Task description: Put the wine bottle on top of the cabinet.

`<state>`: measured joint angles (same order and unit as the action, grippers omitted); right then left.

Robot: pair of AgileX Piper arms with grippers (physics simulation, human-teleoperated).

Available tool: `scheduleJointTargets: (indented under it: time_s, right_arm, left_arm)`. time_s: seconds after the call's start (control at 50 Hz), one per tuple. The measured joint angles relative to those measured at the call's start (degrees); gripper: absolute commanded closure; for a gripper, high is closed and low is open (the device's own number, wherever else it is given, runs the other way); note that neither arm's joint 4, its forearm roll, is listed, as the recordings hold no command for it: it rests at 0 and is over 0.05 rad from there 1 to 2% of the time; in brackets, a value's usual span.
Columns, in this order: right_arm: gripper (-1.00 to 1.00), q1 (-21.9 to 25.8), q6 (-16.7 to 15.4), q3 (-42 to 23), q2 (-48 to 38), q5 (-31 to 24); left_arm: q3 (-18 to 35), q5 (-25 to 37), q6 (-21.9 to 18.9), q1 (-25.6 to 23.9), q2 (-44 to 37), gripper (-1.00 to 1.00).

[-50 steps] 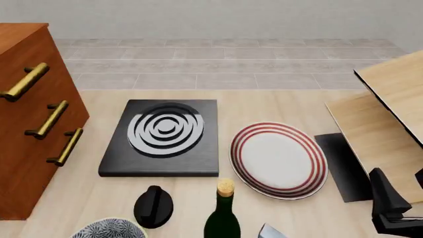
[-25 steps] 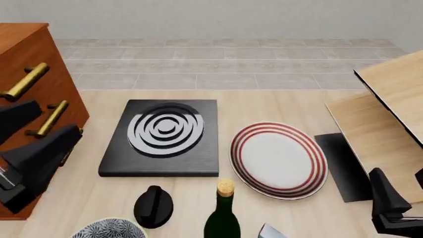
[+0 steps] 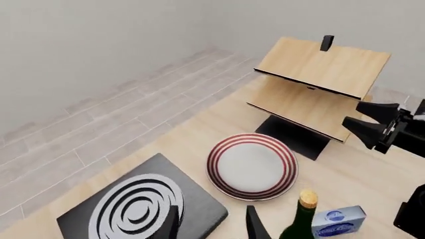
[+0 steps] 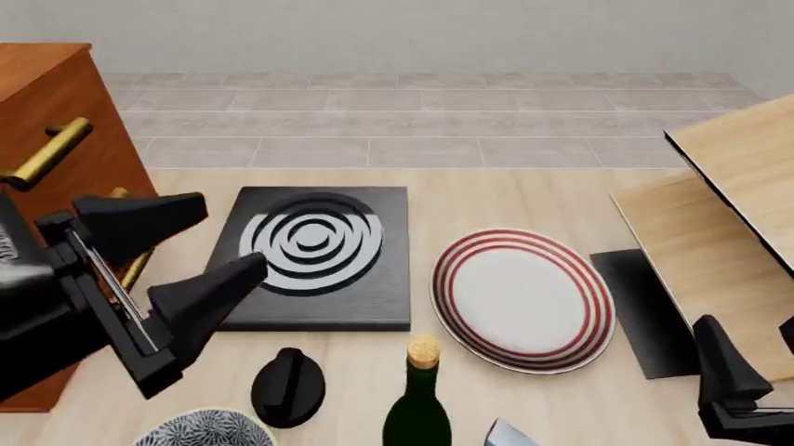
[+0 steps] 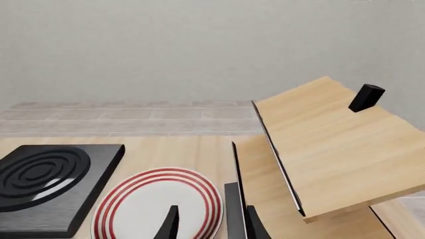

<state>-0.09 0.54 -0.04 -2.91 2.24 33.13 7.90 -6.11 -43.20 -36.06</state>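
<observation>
Wine bottle point(image 4: 417, 409) stands right of open left tool point(image 4: 196, 251).

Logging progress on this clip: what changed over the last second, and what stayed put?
The left gripper entered the front view from the left, moving rightward, open and empty, now in front of the cabinet beside the black burner plate. Nothing was grasped. The wine bottle, striped plate, black knob and right gripper stayed as they were.
</observation>
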Motion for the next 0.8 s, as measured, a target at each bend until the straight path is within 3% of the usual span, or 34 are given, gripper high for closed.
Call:
scheduleJointTargets:
  time_s: [0.32, 0.8]
  right_arm:
    - [-1.00, 0.0, 0.0, 0.0, -0.2, 0.2]
    - [-1.00, 0.0, 0.0, 0.0, -0.2, 0.2]
  left_arm:
    - [1.3, -3.1, -0.7, -8.0, -9.4, -1.00]
    - [5.2, 0.1, 3.7, -14.4, -16.9, -1.00]
